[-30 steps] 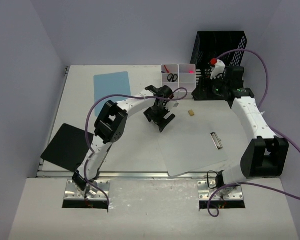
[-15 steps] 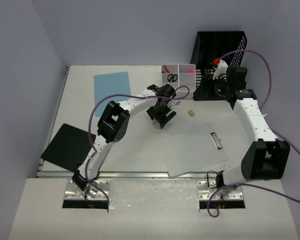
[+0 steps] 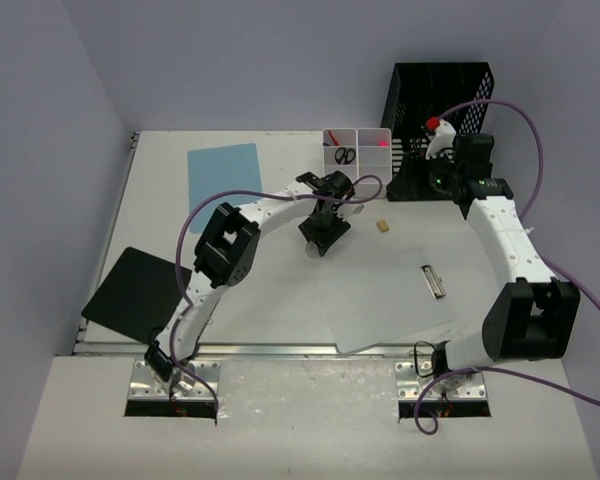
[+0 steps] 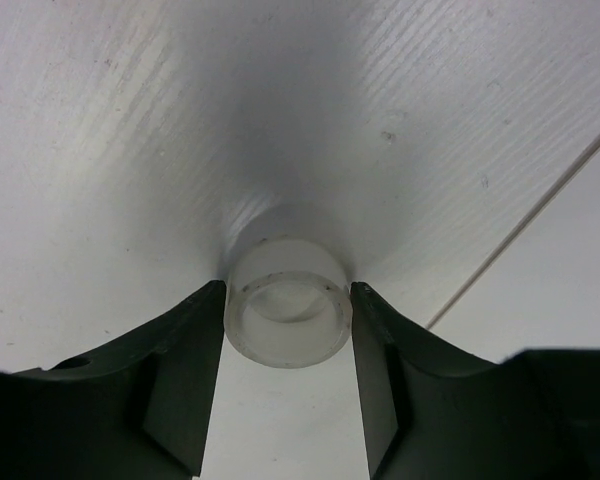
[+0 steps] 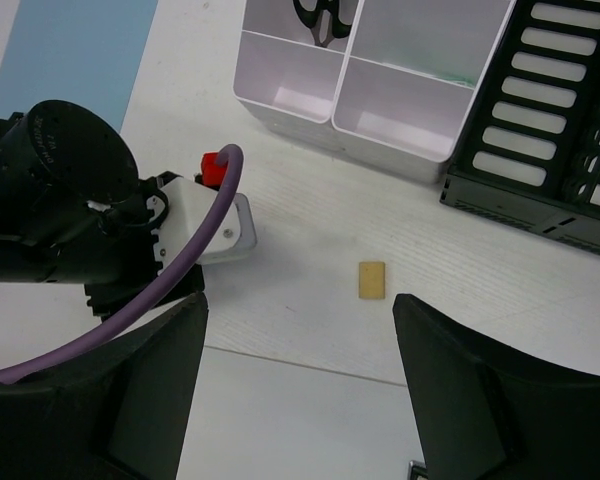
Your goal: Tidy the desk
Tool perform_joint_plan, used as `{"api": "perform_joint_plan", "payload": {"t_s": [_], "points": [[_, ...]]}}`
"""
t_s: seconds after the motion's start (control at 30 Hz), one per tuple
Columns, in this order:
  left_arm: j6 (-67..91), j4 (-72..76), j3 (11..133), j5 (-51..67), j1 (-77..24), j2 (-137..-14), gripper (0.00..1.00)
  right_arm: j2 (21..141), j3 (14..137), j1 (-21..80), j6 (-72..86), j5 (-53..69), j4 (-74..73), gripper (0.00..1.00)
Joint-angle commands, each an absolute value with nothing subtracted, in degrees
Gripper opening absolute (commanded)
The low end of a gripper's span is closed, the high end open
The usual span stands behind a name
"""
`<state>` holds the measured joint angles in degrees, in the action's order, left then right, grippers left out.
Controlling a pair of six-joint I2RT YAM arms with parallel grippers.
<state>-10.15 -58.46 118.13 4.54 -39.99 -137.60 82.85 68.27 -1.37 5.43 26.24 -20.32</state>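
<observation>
The top camera sits above and behind the arms, looking down on the whole desk [image 3: 165,215]. The left wrist camera is very close, fixed on a ring [image 4: 288,345] within the left gripper [image 4: 288,290]. The right wrist camera sits higher, looking down past the right gripper [image 5: 298,300] at bins [image 5: 390,135] that the top view shares.

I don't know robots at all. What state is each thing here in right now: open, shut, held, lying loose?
left gripper: shut on the clear ring, a finger against each side.
clear ring: standing on the desk, gripped.
right gripper: open, empty, raised.
scissors: lying in a white bin compartment.
tan block: loose, flat on the desk.
black sheet: overhanging the desk's left edge.
clipboard: lying flat.
</observation>
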Motion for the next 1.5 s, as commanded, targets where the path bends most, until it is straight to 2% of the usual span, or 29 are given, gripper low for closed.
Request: {"api": "perform_joint_plan", "payload": {"t_s": [0.0, 0.07, 0.1, 0.17, 0.2, 0.3, 0.33, 0.4, 0.6, 0.73, 1.1, 1.2, 1.47], "points": [[-10.81, -54.68, 114.62, 3.87, -40.43, -130.97, 0.36, 80.77, 70.31, -1.49, 6.42, 27.51, -20.13, 0.75], [-10.81, -52.05, 109.88, 3.95, -40.34, -126.05, 0.28, 80.25, 70.31, -1.41, 6.59, 27.51, -20.04, 0.75], [-9.85, -48.12, 107.6, 3.69, -40.25, -123.86, 0.14, 80.07, 70.23, -1.49, 6.77, 27.42, -20.04, 0.76], [-8.36, -39.87, 100.33, 2.38, -40.17, -116.68, 0.02, 79.63, 70.14, -1.49, 7.03, 27.25, -19.95, 0.76], [-6.35, -36.33, 97.33, 1.5, -39.99, -113.76, 0.0, 79.45, 69.96, -1.49, 7.29, 27.16, -19.78, 0.77], [-0.9, -20.87, 85.55, -0.08, -40.08, -102.25, 0.0, 78.84, 69.7, -1.49, 7.91, 26.9, -19.42, 0.78], [1.3, -17.35, 80.91, -3.83, -40.17, -97.34, 0.0, 78.66, 69.61, -1.49, 8.17, 26.98, -19.25, 0.78], [5.09, -8.12, 77.27, -6.75, -40.08, -92.58, 0.0, 78.4, 69.35, -1.49, 8.52, 26.37, -19.07, 0.8], [9.31, 6.75, 72.78, -8.25, -40.08, -91.49, 0.0, 78.13, 68.64, -1.58, 9.58, 23.82, -17.58, 0.84], [9.75, 24.04, 68.55, -11.24, -40.08, -94.21, 0.0, 78.66, 69.08, -1.5, 11.25, 19.96, -16.87, 0.99], [10.45, 21.98, 87.86, -23.98, -40.25, -114.25, 0.0, 78.49, 67.15, -1.76, 12.04, 15.21, -16.96, 0.99], [10.81, 24.07, 89.99, -27.77, -40.25, -117.76, 0.0, 78.66, 67.32, -1.76, 11.95, 15.12, -16.79, 0.99], [13.71, 28.3, 92.37, -28.39, -40.25, -123.74, 0.0, 79.01, 67.5, -1.84, 11.69, 15.56, -17.14, 0.99]]}}
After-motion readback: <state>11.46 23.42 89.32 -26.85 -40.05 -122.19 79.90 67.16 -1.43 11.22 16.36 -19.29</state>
